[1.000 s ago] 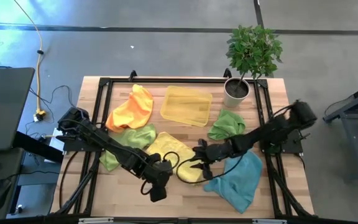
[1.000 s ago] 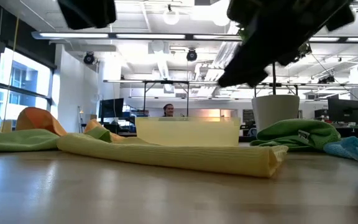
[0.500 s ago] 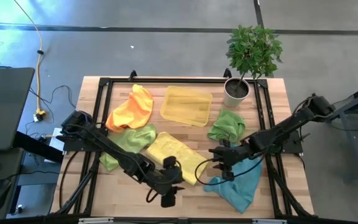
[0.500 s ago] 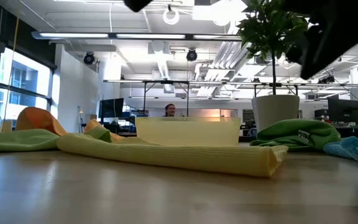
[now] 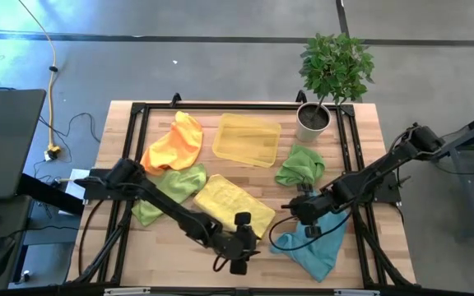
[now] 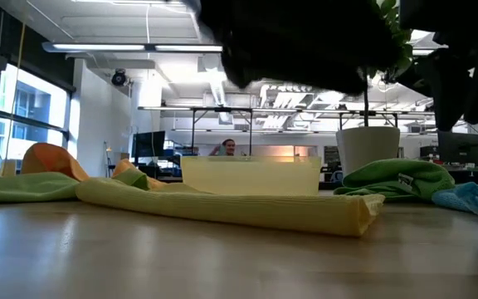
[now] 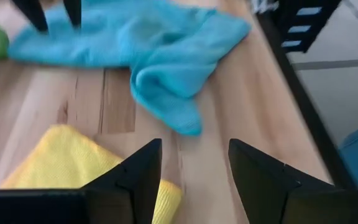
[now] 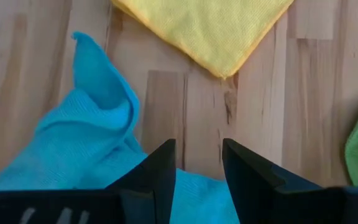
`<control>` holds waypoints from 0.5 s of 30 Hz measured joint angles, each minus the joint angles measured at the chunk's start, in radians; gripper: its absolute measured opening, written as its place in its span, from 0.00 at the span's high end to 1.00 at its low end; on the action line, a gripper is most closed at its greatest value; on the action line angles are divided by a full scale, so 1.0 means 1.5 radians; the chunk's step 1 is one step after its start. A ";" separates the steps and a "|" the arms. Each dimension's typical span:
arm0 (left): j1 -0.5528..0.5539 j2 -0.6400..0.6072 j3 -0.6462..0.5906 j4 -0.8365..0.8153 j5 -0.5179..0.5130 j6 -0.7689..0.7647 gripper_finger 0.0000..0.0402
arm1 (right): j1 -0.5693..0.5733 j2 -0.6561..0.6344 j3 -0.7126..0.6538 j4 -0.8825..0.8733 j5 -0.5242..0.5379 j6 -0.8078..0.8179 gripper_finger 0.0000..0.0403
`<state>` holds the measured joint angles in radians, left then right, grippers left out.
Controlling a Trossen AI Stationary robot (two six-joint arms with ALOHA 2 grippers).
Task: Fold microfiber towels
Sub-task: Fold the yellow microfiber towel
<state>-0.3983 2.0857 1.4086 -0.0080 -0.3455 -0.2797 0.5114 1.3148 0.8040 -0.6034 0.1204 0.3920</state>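
- Yellow towel (image 5: 233,205) lies folded, centre frame on the tabletop (image 5: 122,255).
- Left pincer (image 5: 239,261), lower centre: released, empty.
- Right pincer (image 5: 303,215): parted, empty, over teal towel (image 5: 315,238), lower right.
- Judged next: teal corner to be grasped.

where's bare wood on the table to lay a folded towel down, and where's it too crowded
Free: the front left corner of the table, in front of the light green towel, and the back right edge beside the plant pot. Crowded: the middle, where the yellow towel, teal towel, left gripper and right gripper sit close.
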 joint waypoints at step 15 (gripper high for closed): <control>0.021 0.052 0.000 -0.052 0.024 -0.009 0.57 | 0.000 0.000 0.000 -0.024 0.001 0.000 0.70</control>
<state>-0.3661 2.1643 1.4082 -0.0861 -0.3098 -0.2928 0.5114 1.3148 0.8037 -0.6399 0.1211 0.3920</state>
